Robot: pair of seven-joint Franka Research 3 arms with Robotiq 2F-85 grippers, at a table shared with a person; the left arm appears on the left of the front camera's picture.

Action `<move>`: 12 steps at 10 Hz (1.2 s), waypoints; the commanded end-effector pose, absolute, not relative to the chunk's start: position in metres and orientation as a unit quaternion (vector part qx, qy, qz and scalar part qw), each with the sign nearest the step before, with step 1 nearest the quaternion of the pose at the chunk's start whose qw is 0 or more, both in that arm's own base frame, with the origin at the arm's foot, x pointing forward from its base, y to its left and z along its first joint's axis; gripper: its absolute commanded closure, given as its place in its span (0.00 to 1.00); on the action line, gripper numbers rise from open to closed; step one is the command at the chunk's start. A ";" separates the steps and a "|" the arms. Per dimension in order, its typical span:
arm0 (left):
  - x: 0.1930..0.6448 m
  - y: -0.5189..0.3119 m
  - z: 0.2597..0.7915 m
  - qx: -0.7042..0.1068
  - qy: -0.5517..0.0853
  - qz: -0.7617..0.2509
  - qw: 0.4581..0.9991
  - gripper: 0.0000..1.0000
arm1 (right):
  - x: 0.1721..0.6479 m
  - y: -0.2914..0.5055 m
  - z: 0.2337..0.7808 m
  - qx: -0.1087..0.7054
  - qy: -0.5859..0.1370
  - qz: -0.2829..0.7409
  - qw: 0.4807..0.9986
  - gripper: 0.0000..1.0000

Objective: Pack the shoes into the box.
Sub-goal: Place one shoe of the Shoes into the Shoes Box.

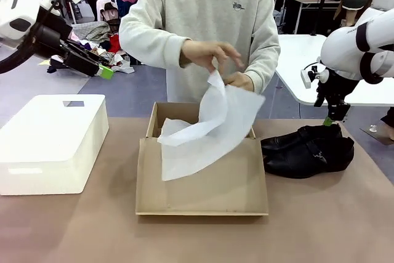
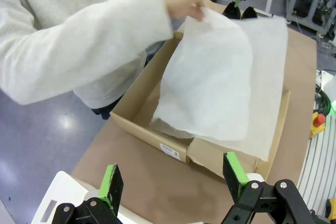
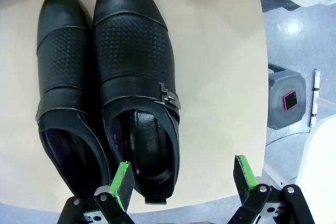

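Observation:
The brown cardboard box (image 1: 243, 192) lies open at the table's middle, its flap lid flat toward me. A person's hands hold white tissue paper (image 1: 209, 130) up over the box (image 2: 131, 116); in the left wrist view the tissue paper (image 2: 210, 87) drapes into it. The pair of black shoes (image 1: 308, 149) lies side by side just right of the box, on the table. My right gripper (image 1: 329, 120) hangs open above the shoes (image 3: 134, 77), and its own view shows the right gripper (image 3: 181, 179) empty over the heel end. My left gripper (image 1: 104, 72) stands open and empty, high at the far left; its wrist view shows the left gripper (image 2: 173, 179) short of the box.
A bulky white plastic container (image 1: 52, 143) stands at the table's left. The person's torso (image 1: 203, 29) is at the far edge behind the box. The shoes lie close to the table's right edge (image 3: 257, 77), with a small grey device (image 3: 286, 103) on the floor beyond.

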State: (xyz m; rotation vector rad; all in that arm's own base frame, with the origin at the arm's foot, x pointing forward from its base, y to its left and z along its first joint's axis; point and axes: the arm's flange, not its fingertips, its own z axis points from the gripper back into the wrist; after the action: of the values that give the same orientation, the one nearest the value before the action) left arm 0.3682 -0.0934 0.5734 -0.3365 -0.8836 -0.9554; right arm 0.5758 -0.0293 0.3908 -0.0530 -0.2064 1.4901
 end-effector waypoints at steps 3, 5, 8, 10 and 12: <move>0.369 -0.092 0.572 -0.160 -0.411 -0.446 0.778 0.00 | 0.589 -0.029 0.384 -0.008 -0.084 0.671 0.737 0.00; 0.369 -0.092 0.572 -0.160 -0.411 -0.446 0.778 0.00 | 0.590 -0.028 0.377 -0.007 -0.080 0.672 0.737 0.00; 0.369 -0.092 0.572 -0.160 -0.411 -0.446 0.778 0.00 | 0.593 -0.027 0.363 -0.001 -0.073 0.678 0.731 0.00; 0.369 -0.092 0.572 -0.160 -0.411 -0.446 0.778 0.00 | 0.594 -0.026 0.356 0.002 -0.068 0.681 0.729 0.00; 0.369 -0.092 0.572 -0.160 -0.411 -0.446 0.778 0.00 | 0.595 -0.027 0.344 -0.002 -0.063 0.685 0.726 0.00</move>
State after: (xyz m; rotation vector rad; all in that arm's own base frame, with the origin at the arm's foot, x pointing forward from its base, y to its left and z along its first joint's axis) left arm 0.3682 -0.0934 0.5733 -0.3364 -0.8835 -0.9552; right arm 0.5866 -0.0252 0.3453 0.0147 -0.1441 1.5009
